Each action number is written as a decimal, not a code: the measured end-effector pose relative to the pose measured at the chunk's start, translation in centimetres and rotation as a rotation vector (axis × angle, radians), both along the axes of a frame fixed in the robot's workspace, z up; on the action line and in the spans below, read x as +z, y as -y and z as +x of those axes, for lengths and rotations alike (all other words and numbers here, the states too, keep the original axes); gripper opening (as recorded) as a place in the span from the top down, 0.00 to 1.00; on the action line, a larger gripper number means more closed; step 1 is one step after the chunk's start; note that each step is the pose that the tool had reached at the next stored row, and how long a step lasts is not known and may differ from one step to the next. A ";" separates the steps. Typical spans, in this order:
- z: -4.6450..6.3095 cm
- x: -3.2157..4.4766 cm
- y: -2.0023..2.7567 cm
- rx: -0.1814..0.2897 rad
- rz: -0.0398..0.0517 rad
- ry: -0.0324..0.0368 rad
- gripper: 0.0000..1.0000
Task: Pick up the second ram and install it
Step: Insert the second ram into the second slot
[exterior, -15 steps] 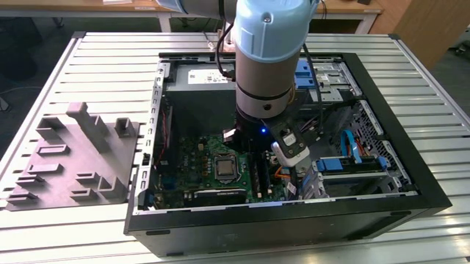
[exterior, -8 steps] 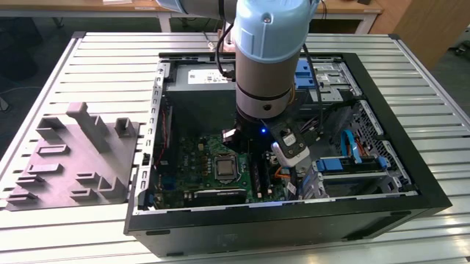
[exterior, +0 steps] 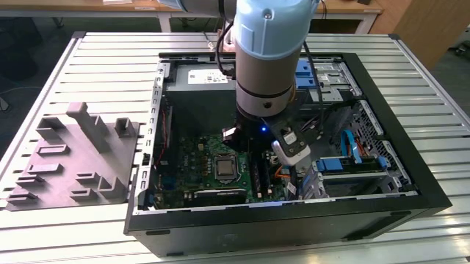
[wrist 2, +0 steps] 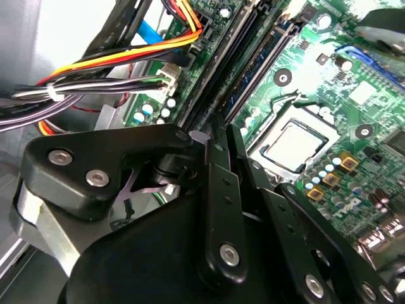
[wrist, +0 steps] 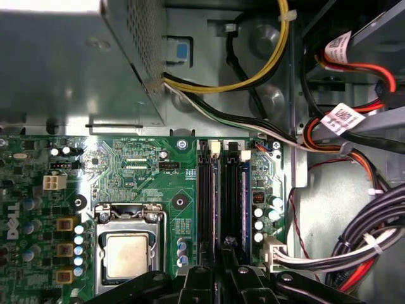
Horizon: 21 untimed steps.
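- Second ram, a thin dark bluish-green memory stick (wrist: 244,190), is sitting in a long black plastic slot (wrist: 205,196) of the green motherboard (wrist: 126,177) in the first wrist view, apparently installed.
- In the second wrist view, the black gripper (wrist 2: 218,136) is hovering directly above those slots, its fingers looking nearly closed and holding nothing visible.
- In the exterior view, the arm's gripper (exterior: 290,165) is reaching deep inside the black computer case (exterior: 294,220).

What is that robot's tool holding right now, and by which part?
It cannot be told: the tool sits right over the black memory slots of the motherboard, and its own body hides any hold.
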State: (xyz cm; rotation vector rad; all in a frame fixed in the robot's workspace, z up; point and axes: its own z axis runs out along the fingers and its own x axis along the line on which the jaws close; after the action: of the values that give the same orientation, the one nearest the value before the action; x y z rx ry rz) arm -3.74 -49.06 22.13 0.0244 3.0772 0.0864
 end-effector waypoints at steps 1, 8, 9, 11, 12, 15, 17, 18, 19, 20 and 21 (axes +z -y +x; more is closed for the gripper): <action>0.0 0.31 0.00 0.000 0.0002 0.0001 0.81; 0.0 1.84 0.00 0.000 0.0000 0.0001 0.81; 0.0 1.84 0.00 0.000 0.0001 0.0001 0.81; 0.0 1.84 0.00 0.000 0.0000 0.0001 0.81; 0.0 1.85 0.00 0.000 -0.0001 0.0000 0.81; 0.0 1.85 0.00 0.000 -0.0001 0.0000 0.81; 0.0 1.85 0.00 0.000 -0.0001 0.0000 0.89; 0.0 1.85 0.00 0.000 -0.0001 0.0000 0.89; 0.0 1.85 0.00 0.000 -0.0001 0.0000 0.90; 0.0 1.85 0.00 0.000 -0.0001 0.0001 0.90; 0.0 1.85 0.00 0.000 -0.0001 0.0000 0.90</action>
State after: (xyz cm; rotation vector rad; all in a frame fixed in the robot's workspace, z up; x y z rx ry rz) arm -3.74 -49.06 23.98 0.0246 3.0772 0.0862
